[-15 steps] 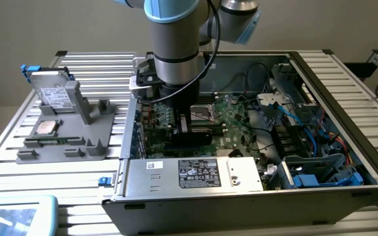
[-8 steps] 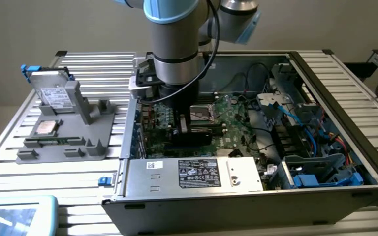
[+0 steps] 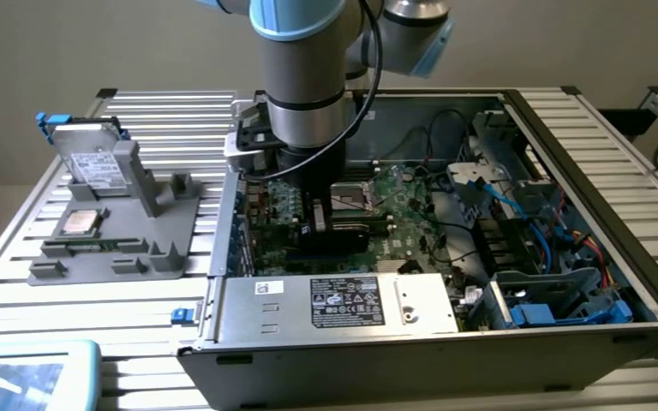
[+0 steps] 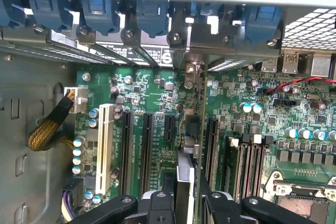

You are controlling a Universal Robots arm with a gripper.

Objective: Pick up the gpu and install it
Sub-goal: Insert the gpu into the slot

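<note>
My gripper (image 4: 186,188) is shut on the gpu (image 4: 192,139), a thin dark card seen edge-on and standing upright over the green motherboard (image 4: 152,93). The card lies between a short black slot (image 4: 169,127) and a long black slot (image 4: 211,141). Its silvery end bracket (image 4: 192,71) reaches the case's rear wall under the blue clips (image 4: 152,17). I cannot tell whether its lower edge sits in a slot. In the exterior view, the arm reaches straight down into the open computer case (image 3: 649,300), with the gripper (image 3: 320,216) low over the board.
A silver power supply (image 3: 341,300) lines the case's near wall. Blue cables (image 3: 541,214) and drive bays fill the exterior view's right. A grey fixture (image 3: 117,257) outside the case holds a hard drive (image 3: 95,163), a processor (image 3: 83,221) and a memory stick (image 3: 78,248). A white slot (image 4: 105,145) and a yellow braided cable (image 4: 47,129) lie near the slots.
</note>
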